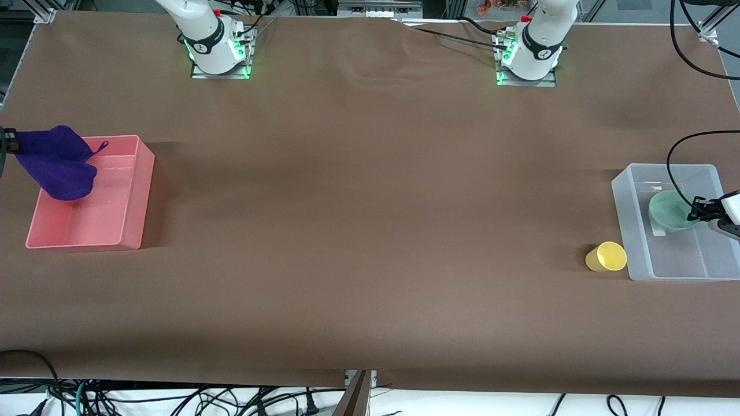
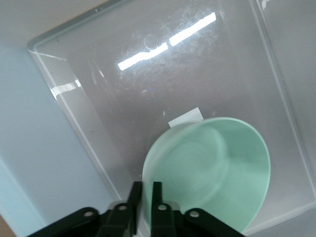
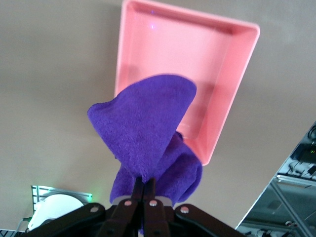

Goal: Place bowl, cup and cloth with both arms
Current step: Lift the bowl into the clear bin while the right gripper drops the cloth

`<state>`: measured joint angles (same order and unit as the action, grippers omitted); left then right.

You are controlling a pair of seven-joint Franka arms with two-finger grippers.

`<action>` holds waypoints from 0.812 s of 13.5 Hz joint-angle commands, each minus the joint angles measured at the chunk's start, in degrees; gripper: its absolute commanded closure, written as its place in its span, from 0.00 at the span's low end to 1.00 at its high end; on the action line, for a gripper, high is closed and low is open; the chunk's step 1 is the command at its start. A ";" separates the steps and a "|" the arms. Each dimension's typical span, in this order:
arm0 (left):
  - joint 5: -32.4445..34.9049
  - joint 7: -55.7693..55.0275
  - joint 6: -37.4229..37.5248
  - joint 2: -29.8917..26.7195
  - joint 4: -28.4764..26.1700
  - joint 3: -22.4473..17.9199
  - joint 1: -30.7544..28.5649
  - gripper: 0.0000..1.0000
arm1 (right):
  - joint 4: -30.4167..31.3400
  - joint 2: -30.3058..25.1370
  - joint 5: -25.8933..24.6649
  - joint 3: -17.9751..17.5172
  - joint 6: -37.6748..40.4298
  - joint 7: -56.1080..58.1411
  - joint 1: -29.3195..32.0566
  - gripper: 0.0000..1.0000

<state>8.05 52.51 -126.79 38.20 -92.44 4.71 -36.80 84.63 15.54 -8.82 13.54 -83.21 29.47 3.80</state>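
In your front view, the right gripper [image 1: 10, 145] hangs over the pink tray [image 1: 130, 231] at the right arm's end of the table, clenched on the purple cloth [image 1: 58, 162]. At the left arm's end, the left gripper [image 1: 696, 211] holds the bowl [image 1: 668, 211] above the clear bin [image 1: 636, 231]; the yellow cup [image 1: 606, 256] stands upright just beside that bin.

Your left wrist view shows the fingers [image 2: 157, 195] pinching the bowl's [image 2: 217, 173] rim over the bin [image 2: 89, 133].

Your right wrist view shows the cloth [image 3: 148, 133] dangling from closed fingers [image 3: 149, 190] above the tray [image 3: 232, 64].
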 commanded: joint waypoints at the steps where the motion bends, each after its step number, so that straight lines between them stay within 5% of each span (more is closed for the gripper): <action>1: 0.04 0.84 1.89 -1.11 1.73 0.83 0.33 0.00 | 9.03 -0.34 0.38 1.66 -7.81 0.50 1.03 1.00; 7: 0.21 -4.51 10.77 -8.06 4.45 10.74 2.78 0.00 | 22.67 0.19 3.72 3.42 -20.93 -0.20 1.56 1.00; 8: 0.30 -5.56 10.78 -7.97 4.46 11.46 4.18 0.00 | 23.12 0.62 3.72 3.51 -21.29 -0.21 1.65 0.64; 9: 0.39 -6.53 10.78 -7.62 4.46 11.46 6.63 0.00 | 22.86 0.72 4.25 3.51 -21.29 -0.21 1.74 0.01; 11: 1.00 -6.54 10.16 -5.61 4.46 11.38 9.11 0.00 | 19.28 0.28 10.72 3.51 -20.34 -0.12 1.83 0.00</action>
<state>8.04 46.48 -116.66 30.19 -88.75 16.40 -29.49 106.17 17.42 -2.70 17.17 -104.30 29.30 5.22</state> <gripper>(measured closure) 0.000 0.740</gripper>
